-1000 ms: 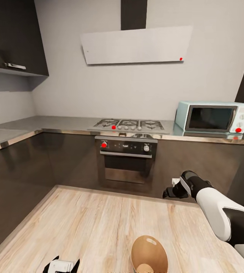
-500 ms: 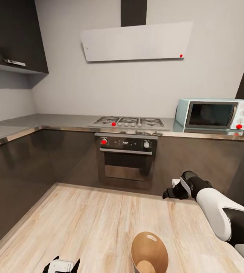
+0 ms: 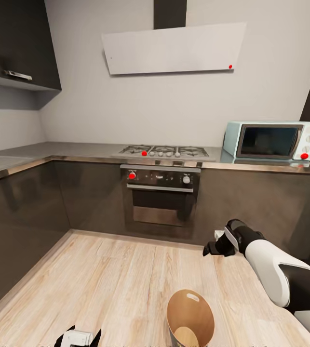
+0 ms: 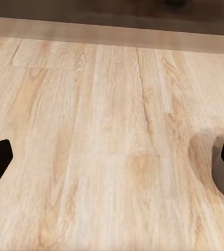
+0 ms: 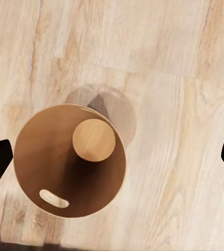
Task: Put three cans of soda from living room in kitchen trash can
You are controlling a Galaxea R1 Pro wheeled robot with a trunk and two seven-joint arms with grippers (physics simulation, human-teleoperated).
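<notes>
The robot stands in the kitchen facing the oven (image 3: 159, 202), with the tash can (image 3: 190, 318) on the wood floor (image 3: 106, 284) just in front of its base; no can of soda is to be seen, neither in a hand nor near the bin. The right hand (image 5: 112, 157) hangs above the bin with its fingertips spread wide at both edges of the wrist view and nothing between them, so it is released and empty; the left hand (image 4: 112, 157) is likewise splayed open over bare floor, gripping nothing. Looking down into the tash can (image 5: 70, 159), its orange-brown inside shows a round paler bottom and a small oval slot in the wall, and I judge it holds no cans, though a shadow covers part of the inside. The risk from here, as I judge it: the bin sits close to the base, so a careless turn or forward roll could knock it over or push it away.
</notes>
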